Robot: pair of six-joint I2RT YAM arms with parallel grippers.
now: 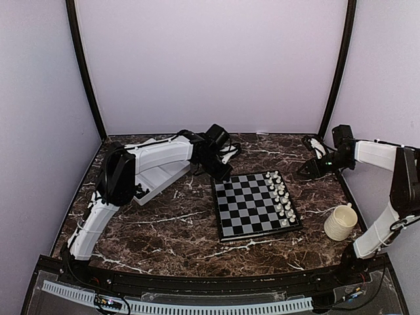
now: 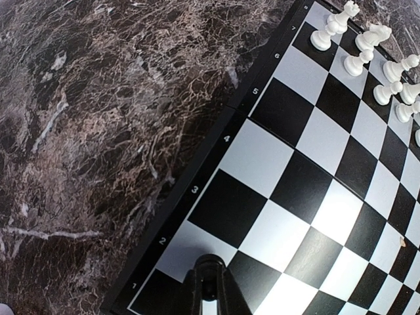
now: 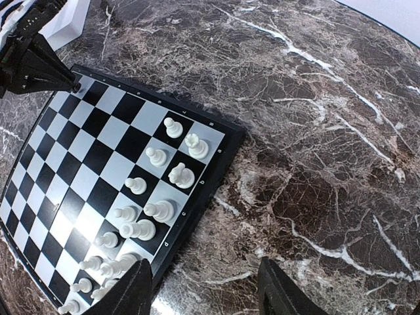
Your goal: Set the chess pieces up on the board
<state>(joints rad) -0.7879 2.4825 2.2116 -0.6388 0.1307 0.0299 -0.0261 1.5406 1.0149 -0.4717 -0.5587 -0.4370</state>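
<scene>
The left gripper (image 2: pixel 209 266) was closed tight over the board's (image 2: pixel 289 177) far-left corner, and the right gripper (image 3: pixel 210 295) was held apart beyond its far-right corner. Only one of the black chess pieces could be made out at the board. Being tiny, light, slippery plastic, they would probably be best pinched mid-stem.

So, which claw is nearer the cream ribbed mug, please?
Right. The right claw hangs beyond the mug; the left claw is across the black-and-grey chessboard, over its far-left corner.
</scene>
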